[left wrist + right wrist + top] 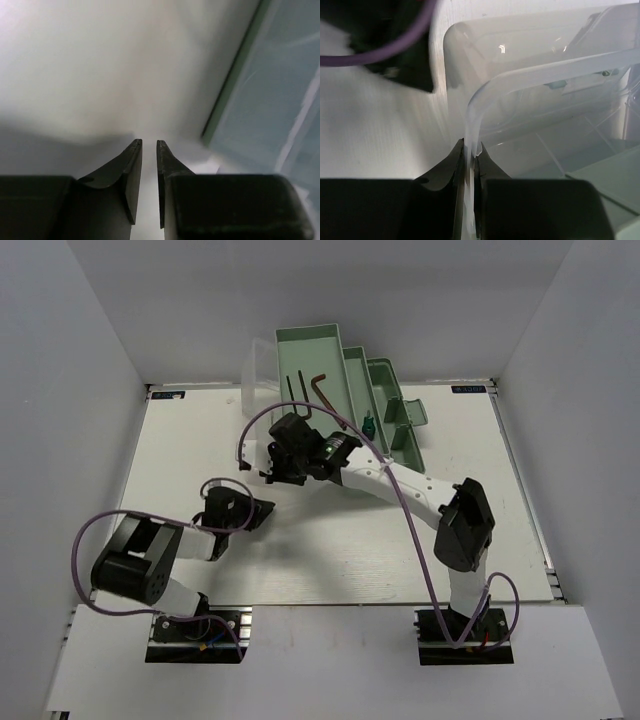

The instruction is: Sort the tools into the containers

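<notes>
The toolbox stands at the back of the table, its mint-green trays (312,348) fanned open. Two dark hex keys (322,392) lie in the large tray, and a green-handled screwdriver (367,426) lies in a narrow tray. No wrenches show. My right gripper (272,472) reaches across to the box's left side. In the right wrist view it (471,150) is shut on the rim of the clear lid (520,35). My left gripper (262,508) moves low over the table; its jaws (149,144) stand nearly together with nothing between them.
White walls close in the table on three sides. A purple cable (400,502) loops along the right arm. In the left wrist view the box's green edge (235,85) and translucent lid (280,100) are close on the right.
</notes>
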`<state>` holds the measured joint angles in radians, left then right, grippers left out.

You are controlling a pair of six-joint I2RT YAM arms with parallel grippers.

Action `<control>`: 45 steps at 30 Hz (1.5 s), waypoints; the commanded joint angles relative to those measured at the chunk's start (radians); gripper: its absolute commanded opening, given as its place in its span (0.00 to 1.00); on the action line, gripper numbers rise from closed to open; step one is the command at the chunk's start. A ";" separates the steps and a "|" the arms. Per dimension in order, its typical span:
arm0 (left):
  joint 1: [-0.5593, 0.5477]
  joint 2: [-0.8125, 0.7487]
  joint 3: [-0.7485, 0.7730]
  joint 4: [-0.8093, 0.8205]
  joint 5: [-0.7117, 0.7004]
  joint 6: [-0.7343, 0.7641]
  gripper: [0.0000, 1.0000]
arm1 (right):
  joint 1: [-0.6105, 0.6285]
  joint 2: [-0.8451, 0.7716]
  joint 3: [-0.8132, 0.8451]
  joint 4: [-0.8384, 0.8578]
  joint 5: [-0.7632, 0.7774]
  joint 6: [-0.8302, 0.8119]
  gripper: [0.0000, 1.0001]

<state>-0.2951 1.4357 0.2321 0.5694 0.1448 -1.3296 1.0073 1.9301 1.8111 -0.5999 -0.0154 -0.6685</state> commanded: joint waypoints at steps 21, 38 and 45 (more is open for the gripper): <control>0.102 0.301 0.529 -0.025 0.173 0.112 0.29 | 0.022 -0.298 0.013 -0.039 0.060 -0.002 0.89; 0.091 0.253 0.805 -0.209 0.225 0.196 0.29 | -0.373 -0.649 -0.464 0.306 0.707 0.091 0.00; 0.082 0.262 0.972 -0.289 0.297 0.230 0.29 | -0.699 -0.508 -0.533 0.160 0.401 0.293 0.00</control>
<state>-0.1993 1.7649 1.1145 0.2634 0.3897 -1.1187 0.3820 1.3659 1.2957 -0.3920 0.5282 -0.5030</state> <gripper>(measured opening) 0.289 0.004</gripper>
